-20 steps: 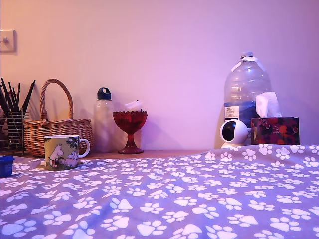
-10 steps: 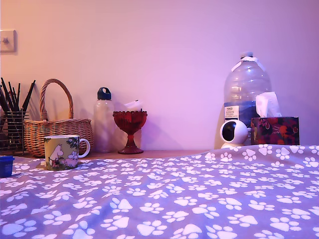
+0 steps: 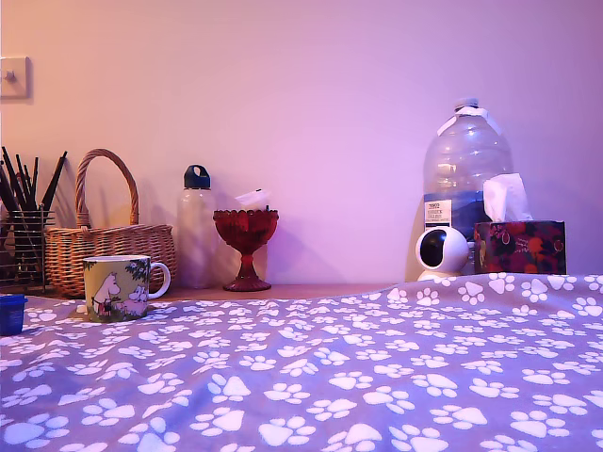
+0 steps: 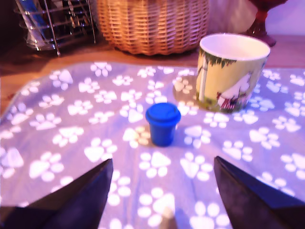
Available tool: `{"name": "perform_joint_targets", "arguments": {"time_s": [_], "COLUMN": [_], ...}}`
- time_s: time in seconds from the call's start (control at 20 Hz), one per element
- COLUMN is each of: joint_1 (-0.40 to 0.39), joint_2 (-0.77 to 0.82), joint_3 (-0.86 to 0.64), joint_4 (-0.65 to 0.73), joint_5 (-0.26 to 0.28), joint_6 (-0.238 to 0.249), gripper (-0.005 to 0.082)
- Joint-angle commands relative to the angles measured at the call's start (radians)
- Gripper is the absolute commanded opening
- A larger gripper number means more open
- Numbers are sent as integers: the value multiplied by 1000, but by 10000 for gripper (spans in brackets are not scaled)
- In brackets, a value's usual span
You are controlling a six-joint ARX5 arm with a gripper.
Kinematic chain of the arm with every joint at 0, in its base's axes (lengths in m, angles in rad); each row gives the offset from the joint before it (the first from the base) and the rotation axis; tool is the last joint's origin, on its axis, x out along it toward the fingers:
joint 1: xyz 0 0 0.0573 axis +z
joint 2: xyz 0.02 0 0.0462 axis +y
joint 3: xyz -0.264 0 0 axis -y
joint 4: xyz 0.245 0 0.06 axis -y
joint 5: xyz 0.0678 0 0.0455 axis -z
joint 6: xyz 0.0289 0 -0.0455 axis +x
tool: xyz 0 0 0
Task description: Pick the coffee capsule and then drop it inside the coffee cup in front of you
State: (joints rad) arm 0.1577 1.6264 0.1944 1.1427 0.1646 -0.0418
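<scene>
The coffee capsule (image 4: pixel 163 123) is a small dark blue pod standing on the paw-print cloth, rimmed end up. In the wrist view my gripper (image 4: pixel 162 161) is open, its two dark fingers (image 4: pixel 81 198) spread wide. The capsule stands just ahead of the fingertips, centred on the gap and touching neither finger. The coffee cup (image 4: pixel 231 71), a yellow-green mug with white creatures, stands upright a little beyond the capsule and to one side. In the exterior view the capsule (image 3: pixel 11 314) sits at the far left edge and the cup (image 3: pixel 118 287) stands to its right; the arm does not show there.
A wicker basket (image 3: pixel 108 247) and a wire holder of pencils (image 3: pixel 21 235) stand behind the cup. A water bottle (image 3: pixel 196 226), a red goblet (image 3: pixel 246 243), a big water jug (image 3: pixel 465 179), a white camera (image 3: pixel 441 251) and a tissue box (image 3: pixel 520 245) line the wall.
</scene>
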Motion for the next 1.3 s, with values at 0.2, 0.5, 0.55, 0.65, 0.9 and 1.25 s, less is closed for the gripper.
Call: {"name": "perform_joint_targets", "arguments": {"time_s": [0.2, 0.5, 0.55, 0.65, 0.9, 1.25], "joint_1": [-1, -4, -6, -10, -26, -27], "joint_2": [121, 231, 250, 288, 350, 426], "joint_3": [103, 198, 214, 250, 321, 410], "joint_4": [19, 19, 18, 18, 8, -21], "joint_5": [11, 13, 16, 19, 19, 19], "joint_6": [9, 26, 29, 43, 51, 77], "gripper": [614, 614, 614, 614, 614, 614]}}
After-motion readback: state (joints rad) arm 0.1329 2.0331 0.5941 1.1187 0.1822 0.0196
